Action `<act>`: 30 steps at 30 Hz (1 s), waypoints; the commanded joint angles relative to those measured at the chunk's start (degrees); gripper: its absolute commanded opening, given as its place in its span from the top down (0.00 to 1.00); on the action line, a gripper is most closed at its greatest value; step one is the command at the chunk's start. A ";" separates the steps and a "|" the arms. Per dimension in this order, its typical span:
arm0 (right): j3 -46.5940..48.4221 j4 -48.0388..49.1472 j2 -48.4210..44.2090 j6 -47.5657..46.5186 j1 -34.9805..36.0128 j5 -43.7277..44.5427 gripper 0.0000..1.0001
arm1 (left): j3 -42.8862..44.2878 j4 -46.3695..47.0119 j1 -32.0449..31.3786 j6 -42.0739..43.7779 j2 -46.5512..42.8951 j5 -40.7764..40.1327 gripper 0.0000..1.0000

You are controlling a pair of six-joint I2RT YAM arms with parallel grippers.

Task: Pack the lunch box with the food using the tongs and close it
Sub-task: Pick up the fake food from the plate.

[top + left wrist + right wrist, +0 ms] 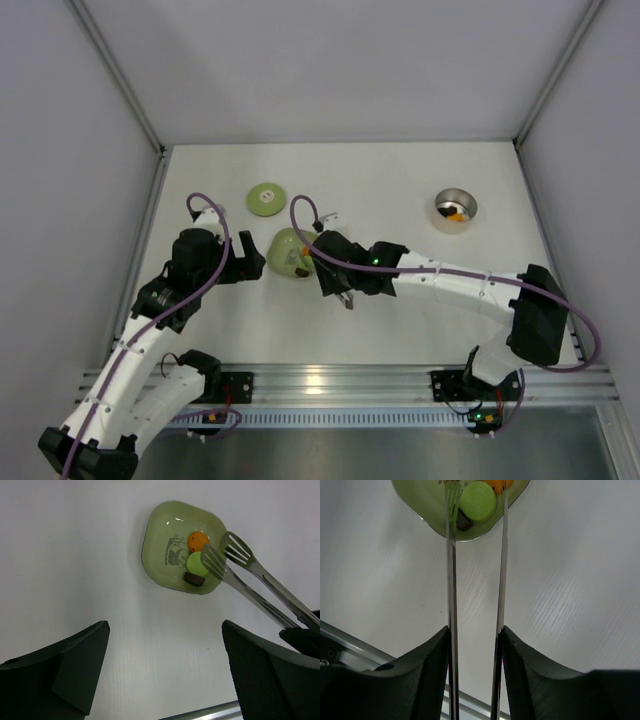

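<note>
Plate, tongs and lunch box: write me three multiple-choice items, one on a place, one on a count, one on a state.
1. Where is the lid relative to the lunch box?
A. on it
B. on the table, apart from it
C. inside it

2. How many things lie on the plate?
A. one
B. three
C. six

3. The right gripper is:
A. open and empty
B. shut on the tongs
C. shut on the lid

1 B: the top view shows the lid flat on the table, well left of the open lunch box.
2 B: orange piece, green piece, dark brown piece.
3 B: both tong arms run between its fingers.
</note>
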 commanded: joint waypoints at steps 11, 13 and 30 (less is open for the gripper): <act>3.62 1.35 2.28 1.01 4.98 1.65 0.57 | 0.28 1.44 -0.43 -0.46 -0.90 -0.27 0.01; 3.97 0.92 2.98 0.92 5.15 1.65 0.57 | 0.28 1.53 -0.34 -0.46 -0.99 -0.27 0.01; 6.26 -3.30 7.11 -0.92 6.12 2.26 0.57 | 0.28 1.44 -0.43 -0.37 -0.99 -0.27 0.01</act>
